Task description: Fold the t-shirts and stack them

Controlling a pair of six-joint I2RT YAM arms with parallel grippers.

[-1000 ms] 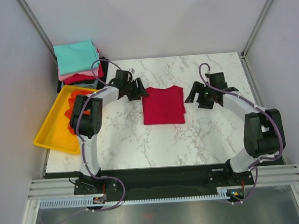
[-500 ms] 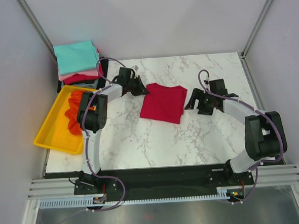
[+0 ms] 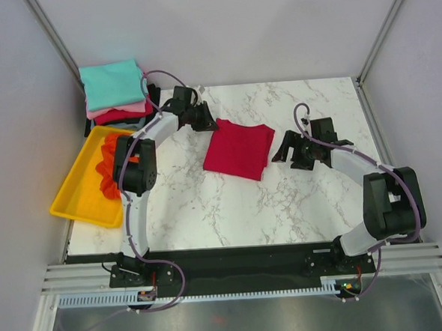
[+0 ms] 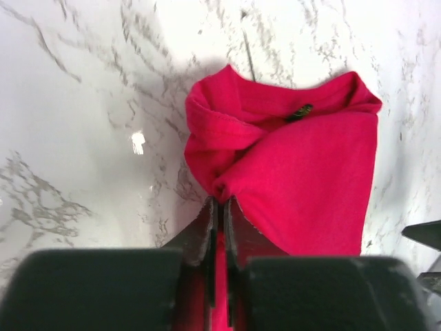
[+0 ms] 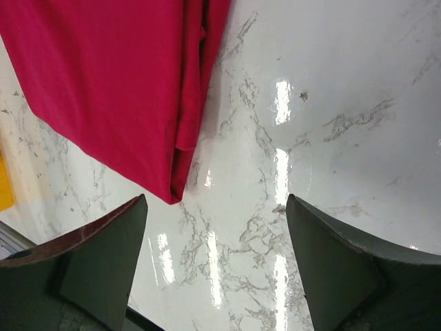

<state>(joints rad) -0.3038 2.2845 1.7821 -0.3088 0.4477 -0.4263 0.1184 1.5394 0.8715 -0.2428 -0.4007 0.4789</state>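
A folded crimson t-shirt point(image 3: 239, 151) lies askew on the marble table point(image 3: 305, 198). My left gripper point(image 3: 207, 125) is shut on its back-left corner. The left wrist view shows the cloth point(image 4: 303, 165) bunched into the closed left gripper point(image 4: 220, 201). My right gripper point(image 3: 284, 148) stands open just right of the shirt, touching nothing. In the right wrist view the shirt's corner point(image 5: 117, 89) lies beyond the open right gripper point(image 5: 215, 203). Folded t-shirts are stacked point(image 3: 113, 89) at the back left, teal on top, then pink and red. An orange t-shirt point(image 3: 109, 168) lies crumpled in the tray.
The yellow plastic tray point(image 3: 84, 190) sits at the table's left edge, beside the left arm. Grey walls close in the back and both sides. Bare marble shows in front of and to the right of the crimson shirt.
The left gripper closed on the crimson shirt's corner and pulled it toward the back left, turning the shirt askew. The right gripper stayed open and shifted slightly.
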